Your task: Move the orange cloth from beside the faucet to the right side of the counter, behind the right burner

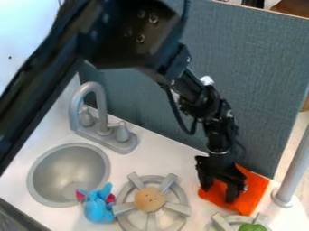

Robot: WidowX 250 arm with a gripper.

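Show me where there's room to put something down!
The counter between the faucet, wall and middle burner looks free, and so does the sink. It's crowded by the blue toy, and around the orange cloth near the gripper and pole.

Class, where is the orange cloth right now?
In the camera view, the orange cloth lies at lower right under the gripper, just left of the grey pole.

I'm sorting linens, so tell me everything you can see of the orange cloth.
The orange cloth is a plain, roughly four-sided piece, apparently soft fabric, lying on the white counter beside the grey post. The black gripper is over it, fingers apart, hiding part; whether they touch it is unclear.
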